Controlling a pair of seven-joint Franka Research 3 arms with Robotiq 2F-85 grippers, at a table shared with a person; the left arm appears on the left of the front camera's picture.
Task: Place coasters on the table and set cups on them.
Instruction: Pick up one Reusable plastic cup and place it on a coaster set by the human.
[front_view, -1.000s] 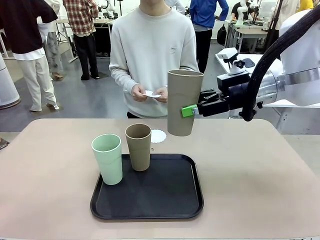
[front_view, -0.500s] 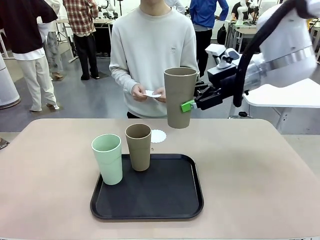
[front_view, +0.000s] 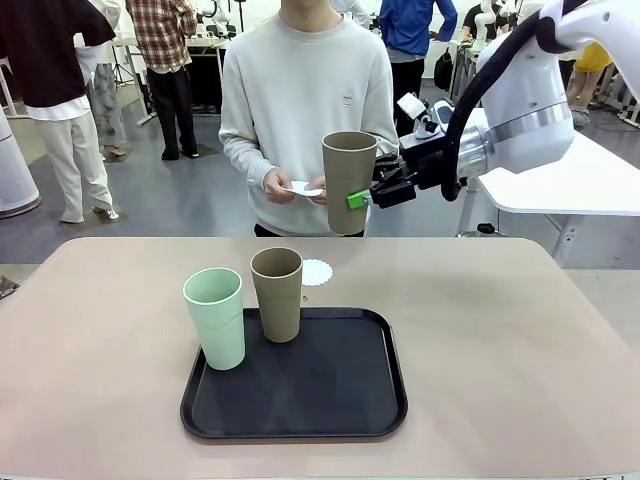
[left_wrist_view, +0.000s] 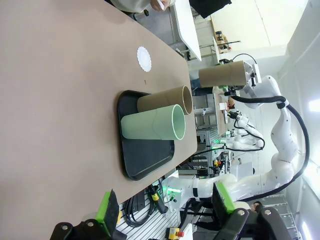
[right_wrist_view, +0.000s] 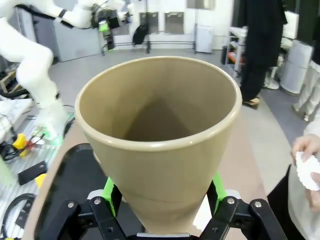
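A tan cup (front_view: 348, 170) is being gripped low on its side by the right gripper (front_view: 358, 199), whose green pads are being pressed against both flanks in the right wrist view. The cup is being held upright in the air beyond the coaster (front_view: 316, 272) lying on the table (front_view: 500, 330), level with the person's hands (front_view: 275, 184).

Compared with a second earlier, the cup is being carried lower and farther from the camera. It was hanging higher over the table's far half then; now its base is being kept well above the far edge, and the arm is being seen reaching down from the upper right.

Nothing else is being shifted. The mint cup (front_view: 215, 318) and the second tan cup (front_view: 277, 293) are being left standing side by side at the rear left of the black tray (front_view: 340, 400), and another coaster (front_view: 300, 187) is still being held by the person.

The left gripper (left_wrist_view: 165, 207) is being kept with its fingers spread wide and nothing between them, off beyond the table's end.
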